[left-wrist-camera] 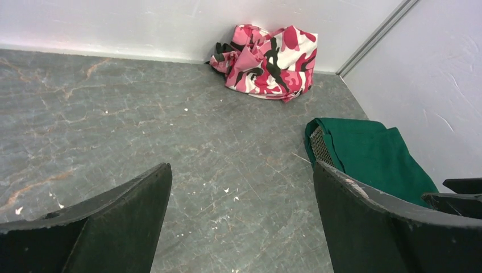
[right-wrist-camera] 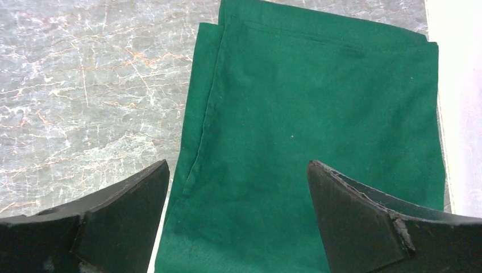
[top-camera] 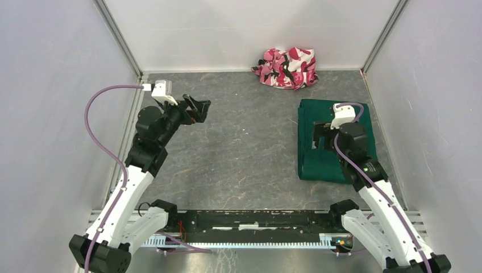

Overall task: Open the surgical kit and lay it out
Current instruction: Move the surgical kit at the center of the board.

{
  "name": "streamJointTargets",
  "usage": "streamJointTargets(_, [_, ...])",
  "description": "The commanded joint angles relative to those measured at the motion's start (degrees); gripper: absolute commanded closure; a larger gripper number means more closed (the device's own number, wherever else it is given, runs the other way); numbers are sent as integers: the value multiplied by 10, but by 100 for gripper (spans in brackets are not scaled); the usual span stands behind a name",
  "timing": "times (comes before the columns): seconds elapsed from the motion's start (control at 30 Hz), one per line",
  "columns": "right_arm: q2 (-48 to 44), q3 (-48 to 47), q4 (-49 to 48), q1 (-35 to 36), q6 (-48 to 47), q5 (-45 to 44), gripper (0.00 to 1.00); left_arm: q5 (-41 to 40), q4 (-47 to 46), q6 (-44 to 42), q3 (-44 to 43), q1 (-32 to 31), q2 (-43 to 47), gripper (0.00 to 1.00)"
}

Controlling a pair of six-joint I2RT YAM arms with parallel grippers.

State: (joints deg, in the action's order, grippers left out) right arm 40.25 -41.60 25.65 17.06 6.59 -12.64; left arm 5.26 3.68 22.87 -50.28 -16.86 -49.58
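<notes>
Folded green wrap at right; both arms' jaws wide.
Right gripper above its left edge; left gripper far left, table between.

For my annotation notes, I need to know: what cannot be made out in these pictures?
- Contents of the green wrap: covered by cloth except for a mesh corner.
- Wire-mesh tray: only one corner shows, left wrist view; the wrap covers the rest.
- Wrap's middle, top view: behind the right gripper and its arm.

Both arms stretch forward and bent at the elbow, the left gripper and right gripper spread wide, gripping nothing.
</notes>
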Motion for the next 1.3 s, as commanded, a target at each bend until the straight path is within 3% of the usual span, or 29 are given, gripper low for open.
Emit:
streamJointTargets(0.0, [40, -4, -45, 5, -4, -23, 2, -23, -67, -46, -1, -12, -12, 1])
streamJointTargets(0.37, [214, -67, -65, -10, 19, -66, 2, -28, -84, -51, -9, -70, -46, 0])
streamJointTargets(0.9, [272, -45, -173, -506, 163, 229, 2, -110, -59, -75, -24, -163, -49, 0])
streamJointTargets(1.1, [305, -7, -207, -594, 163, 291, 2, -120, -55, -84, -25, -192, -50, 0])
streamJointTargets(1.27, [338, 19, -247, -601, 181, 357, 2, -113, -54, -85, -25, -203, -50, 0])
